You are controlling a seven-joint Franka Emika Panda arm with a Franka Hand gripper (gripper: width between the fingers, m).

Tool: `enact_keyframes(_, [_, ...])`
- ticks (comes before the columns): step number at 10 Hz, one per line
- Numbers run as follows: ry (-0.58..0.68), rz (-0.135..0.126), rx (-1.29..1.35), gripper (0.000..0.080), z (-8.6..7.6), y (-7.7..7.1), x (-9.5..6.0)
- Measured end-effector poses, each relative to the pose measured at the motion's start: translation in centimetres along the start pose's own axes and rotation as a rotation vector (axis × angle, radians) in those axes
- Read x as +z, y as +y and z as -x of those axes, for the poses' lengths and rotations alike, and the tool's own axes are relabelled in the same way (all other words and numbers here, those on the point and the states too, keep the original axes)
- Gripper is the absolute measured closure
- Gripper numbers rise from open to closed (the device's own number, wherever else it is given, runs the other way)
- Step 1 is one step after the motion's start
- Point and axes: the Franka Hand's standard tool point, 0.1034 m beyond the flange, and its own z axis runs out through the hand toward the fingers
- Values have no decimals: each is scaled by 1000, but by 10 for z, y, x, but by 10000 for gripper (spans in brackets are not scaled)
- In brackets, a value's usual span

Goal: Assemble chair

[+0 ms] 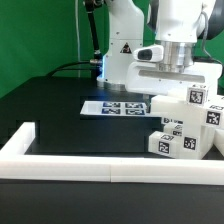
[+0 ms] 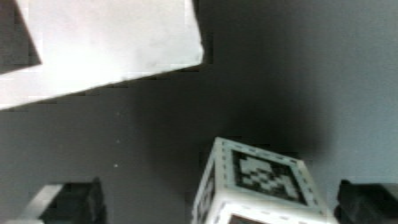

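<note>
1. From the exterior view I see the arm reaching down on that view's right, its gripper [image 1: 178, 72] above a cluster of white chair parts [image 1: 185, 125]
2. The gripper's fingers are spread wide and hold nothing; in the wrist view the two dark fingertips [image 2: 71, 203] sit at either side of the frame with empty space between them and a part
3. The chair parts are small white blocks with black-and-white square tags, bunched together on the black table [image 1: 60, 105] at the exterior view's right, touching or stacked against each other; I cannot tell how many there are
4. In the wrist view one tagged block [image 2: 263, 180] stands between the fingertips, its tag facing the camera, touching neither finger as far as I can tell
5. The marker board [image 1: 113, 104] lies flat on the table just beside the cluster, toward the robot base [image 1: 125, 55]; its pale sheet also shows in the wrist view [image 2: 107, 45]
6. A long white border rail [image 1: 95, 166] runs along the near edge of the table, turning a corner at the exterior view's left
</note>
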Motion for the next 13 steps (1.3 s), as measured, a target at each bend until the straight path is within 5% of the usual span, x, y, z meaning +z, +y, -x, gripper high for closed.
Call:
enact_keyframes(2, [1, -1, -1, 178, 0, 0, 0])
enact_keyframes(4, [1, -1, -2, 513, 0, -1, 0])
enact_keyframes(9, [-4, 0, -33, 511, -5, 8, -3])
enact_keyframes(13, [-73, -55, -24, 511, -17, 18, -54])
